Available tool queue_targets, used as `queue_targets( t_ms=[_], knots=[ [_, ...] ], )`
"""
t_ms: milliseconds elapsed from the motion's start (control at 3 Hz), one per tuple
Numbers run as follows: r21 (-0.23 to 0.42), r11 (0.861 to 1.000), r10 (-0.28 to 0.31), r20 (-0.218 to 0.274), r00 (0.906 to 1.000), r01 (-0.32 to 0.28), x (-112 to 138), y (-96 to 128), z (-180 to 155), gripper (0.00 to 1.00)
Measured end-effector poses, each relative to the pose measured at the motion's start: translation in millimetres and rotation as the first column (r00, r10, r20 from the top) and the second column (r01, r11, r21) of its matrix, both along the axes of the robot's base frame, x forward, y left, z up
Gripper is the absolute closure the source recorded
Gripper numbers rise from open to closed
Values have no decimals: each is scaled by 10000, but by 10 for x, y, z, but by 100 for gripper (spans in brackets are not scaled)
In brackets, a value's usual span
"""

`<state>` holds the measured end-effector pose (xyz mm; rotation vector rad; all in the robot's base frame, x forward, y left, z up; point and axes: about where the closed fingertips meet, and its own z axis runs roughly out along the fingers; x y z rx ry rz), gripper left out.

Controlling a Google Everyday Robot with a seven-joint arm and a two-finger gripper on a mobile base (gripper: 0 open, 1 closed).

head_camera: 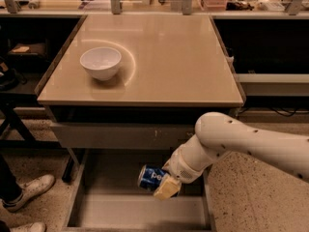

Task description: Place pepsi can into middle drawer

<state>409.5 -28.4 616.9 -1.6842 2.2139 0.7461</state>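
— Where was your tool (pixel 163 183)?
— Low, in front of the tabletop (pixel 178 57), over the open middle drawer (pixel 140 212), and it was pinching the pepsi can (pixel 150 177).
— And the can?
— On its side in your grip, over the drawer's floor, towards its back; whether it touched the floor I couldn't tell. The white bowl (pixel 100 62) sat on the tabletop's left

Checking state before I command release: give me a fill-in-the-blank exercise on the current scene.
The gripper is shut on a pepsi can coloured ____.
Beneath it, the middle drawer stands ____.
The bowl on the table is coloured ____.
Missing: blue; open; white.
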Motion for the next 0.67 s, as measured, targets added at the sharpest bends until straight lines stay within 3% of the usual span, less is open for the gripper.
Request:
queue_targets(
  t_ms=[667],
  knots=[
    [792, 9951, -517, -916, 9945, 590, 1, 512, -887, 100]
  ],
)
